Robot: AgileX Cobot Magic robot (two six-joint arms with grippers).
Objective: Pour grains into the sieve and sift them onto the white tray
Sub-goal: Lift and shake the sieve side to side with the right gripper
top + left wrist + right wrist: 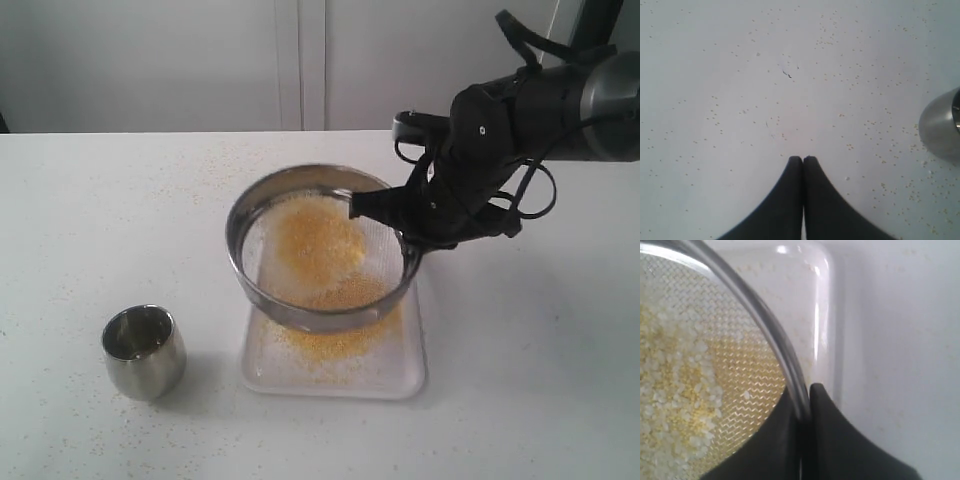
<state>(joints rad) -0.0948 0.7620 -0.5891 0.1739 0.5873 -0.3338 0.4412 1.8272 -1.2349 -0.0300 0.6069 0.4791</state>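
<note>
The round steel sieve [262, 285] hangs tilted above the white tray [412, 375], held by its right rim. My right gripper [398, 222] is shut on that rim [775, 332], one finger inside the mesh and one outside. Yellow grains [315, 245] lie heaped on the mesh [747, 370], with pale whitish bits [670, 390] among them. More yellow grains [330, 345] cover the tray under the sieve. My left gripper [803, 159] is shut with nothing in it, above the bare table; its arm is out of the exterior view.
A small rounded steel cup [143, 352] stands upright at the front left of the tray, its side also showing beside my left gripper [940, 127]. Stray grains [860, 125] are scattered over the white table [100, 220]. A white wall runs behind.
</note>
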